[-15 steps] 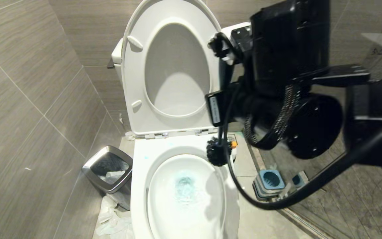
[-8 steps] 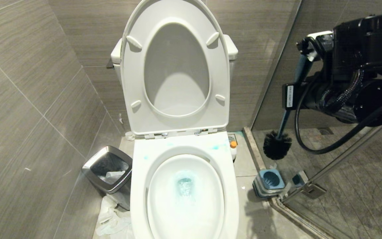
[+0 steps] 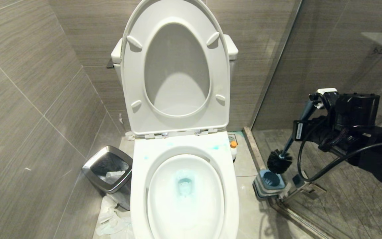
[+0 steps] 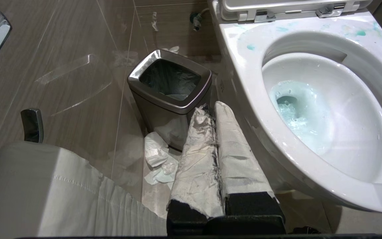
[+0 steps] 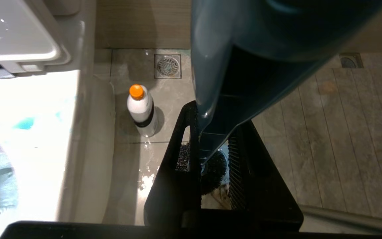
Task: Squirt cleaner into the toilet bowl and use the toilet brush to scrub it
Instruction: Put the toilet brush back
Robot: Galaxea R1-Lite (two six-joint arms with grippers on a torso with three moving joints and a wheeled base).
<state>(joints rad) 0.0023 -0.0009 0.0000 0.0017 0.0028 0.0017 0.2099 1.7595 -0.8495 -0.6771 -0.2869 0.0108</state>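
Toilet brush was clamped by its handle in the right gripper, dark head just above the holder below. Judged step: returning it; next, lowering straight in. Farther off, blue cleaner tinted the toilet bowl. Left gripper stayed closed, empty. No writing legible.

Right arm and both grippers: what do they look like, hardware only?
The right arm is bulky glossy black, with a braided sleeve, a looping black cable and a white label. The right gripper has black fingers with ribbed inner pads. The left gripper has long fingers wrapped in scuffed white tape over black bases, beside white quilted fabric.
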